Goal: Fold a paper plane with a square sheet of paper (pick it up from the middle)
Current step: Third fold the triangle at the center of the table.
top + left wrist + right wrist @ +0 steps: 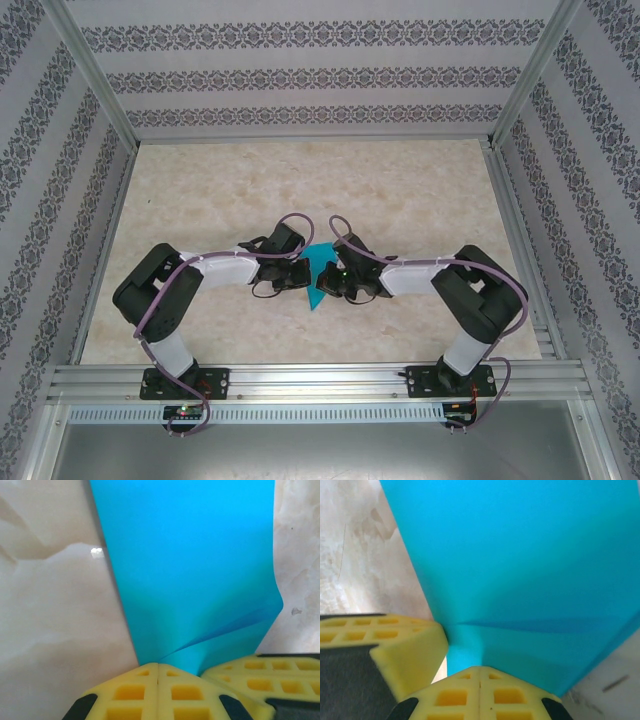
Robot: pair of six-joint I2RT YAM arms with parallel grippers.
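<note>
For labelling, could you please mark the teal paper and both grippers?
teal paper (190, 555): left wrist view, flat middle.
left gripper (158, 667): left wrist view, between fingertips.
right gripper (480, 670): right wrist view, between fingertips.

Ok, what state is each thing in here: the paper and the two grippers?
square sheet of paper: bent, one soft crease, pinched by both grippers, not yet a plane.
left gripper: shut on the paper.
right gripper: shut on the paper, close beside the left gripper.

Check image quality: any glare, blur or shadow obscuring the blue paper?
Top external: evenly lit, sharp; the paper looks small. Left wrist: one small glare spot on the table, a soft shadow along the paper's left edge. Right wrist: no glare, table slightly blurred.
</note>
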